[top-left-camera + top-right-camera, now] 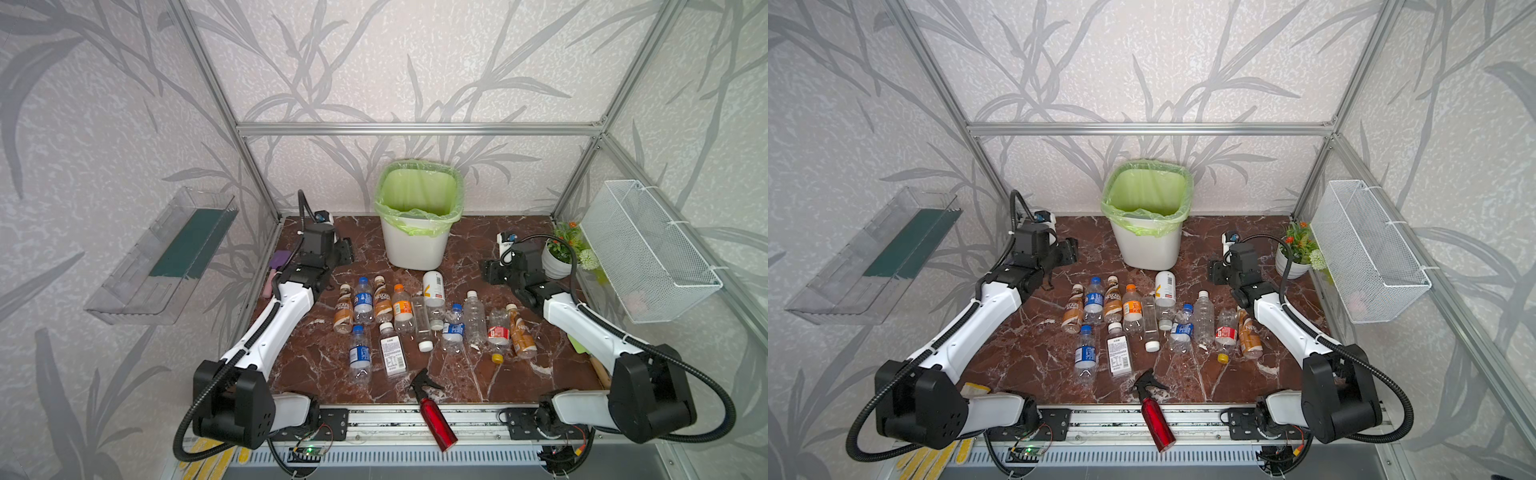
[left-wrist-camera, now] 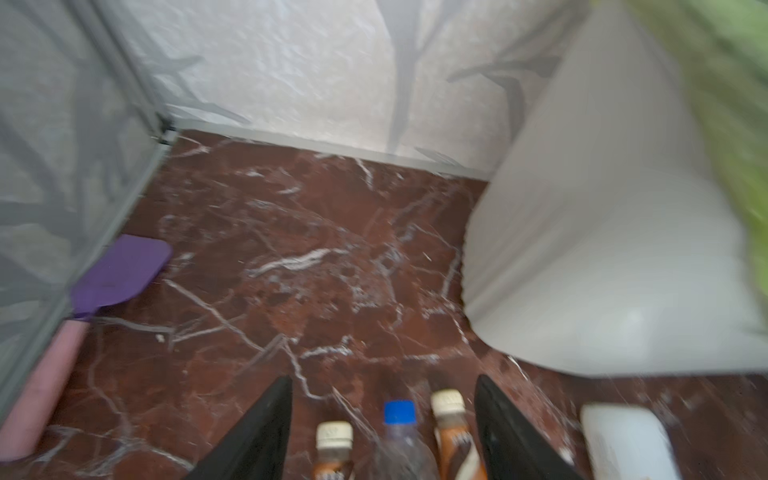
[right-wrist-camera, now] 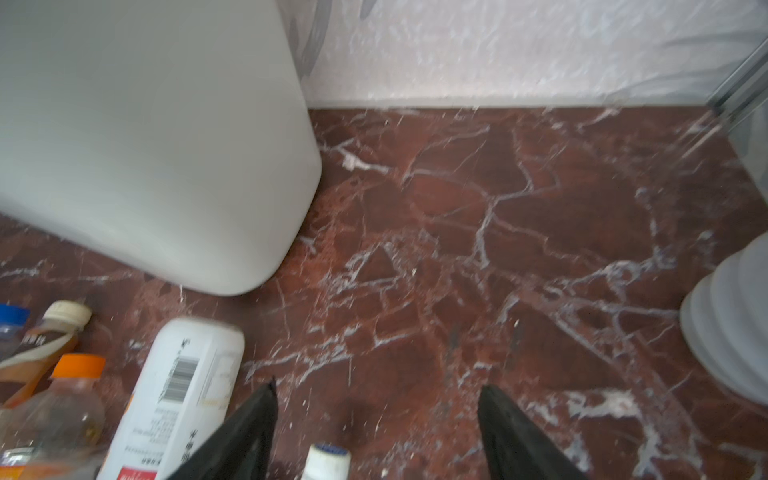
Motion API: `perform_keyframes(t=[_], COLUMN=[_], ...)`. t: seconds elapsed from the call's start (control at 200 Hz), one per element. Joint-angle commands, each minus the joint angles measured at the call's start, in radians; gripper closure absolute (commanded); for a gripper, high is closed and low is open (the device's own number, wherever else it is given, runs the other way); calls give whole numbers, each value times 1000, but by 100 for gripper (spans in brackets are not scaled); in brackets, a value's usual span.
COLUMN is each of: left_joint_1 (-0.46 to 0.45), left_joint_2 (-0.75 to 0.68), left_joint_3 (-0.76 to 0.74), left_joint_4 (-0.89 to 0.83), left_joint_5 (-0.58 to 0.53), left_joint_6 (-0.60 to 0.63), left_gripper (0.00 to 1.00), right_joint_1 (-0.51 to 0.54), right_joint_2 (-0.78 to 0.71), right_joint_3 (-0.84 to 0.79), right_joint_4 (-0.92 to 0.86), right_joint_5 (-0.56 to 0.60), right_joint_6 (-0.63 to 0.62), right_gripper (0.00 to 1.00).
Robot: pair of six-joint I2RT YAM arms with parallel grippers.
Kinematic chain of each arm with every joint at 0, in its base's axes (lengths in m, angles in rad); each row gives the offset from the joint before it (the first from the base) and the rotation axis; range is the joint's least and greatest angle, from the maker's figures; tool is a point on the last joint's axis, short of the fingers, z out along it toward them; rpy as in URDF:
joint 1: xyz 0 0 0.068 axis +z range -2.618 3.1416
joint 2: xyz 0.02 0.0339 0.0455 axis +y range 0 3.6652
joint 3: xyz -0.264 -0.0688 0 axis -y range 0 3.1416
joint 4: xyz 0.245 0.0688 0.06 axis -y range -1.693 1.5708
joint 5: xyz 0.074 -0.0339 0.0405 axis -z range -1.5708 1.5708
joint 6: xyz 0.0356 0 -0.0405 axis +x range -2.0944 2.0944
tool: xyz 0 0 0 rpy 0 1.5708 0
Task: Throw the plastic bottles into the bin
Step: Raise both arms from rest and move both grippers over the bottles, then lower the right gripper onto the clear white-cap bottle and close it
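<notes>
About a dozen plastic bottles are laid flat on the brown marble table, in a loose row in front of the bin and between the two arms. They are small and clear, with blue, orange, white or yellow caps. The bin is white and squarish, is lined with a light-green bag folded over its rim, and is stood at the back wall. A white bottle is seen nearest to it, just before its base.

The left arm's fingers are spread apart above the bottle caps with nothing clasped. The right arm's fingers are likewise parted over bare table, beside the white bottle.

A red spray bottle is laid across the front rail. A purple spatula is placed by the left wall and a potted plant by the right. A wire basket is hung on the right wall.

"NESCAFE" can be read on two brown labels. A barcode is shown on the white bottle in the right wrist view. The other print cannot be made out.
</notes>
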Motion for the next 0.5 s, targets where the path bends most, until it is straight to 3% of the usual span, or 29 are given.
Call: perform_keyframes(t=[0.0, 0.22, 0.495], left_joint_1=[3, 2, 2], left_joint_2=[-6, -22, -45], left_joint_3=[0, -72, -107], left_joint_4=[-135, -24, -5], left_joint_5=[145, 262, 282], left_joint_6=[62, 56, 47], left_gripper=[31, 31, 30], right_joint_1=[67, 167, 257], right_joint_2=[-8, 21, -7], right_joint_3=[27, 93, 37], right_joint_4=[-152, -363, -445], right_joint_5=[55, 96, 104], right_joint_6=[63, 184, 329], right_gripper=[24, 27, 27])
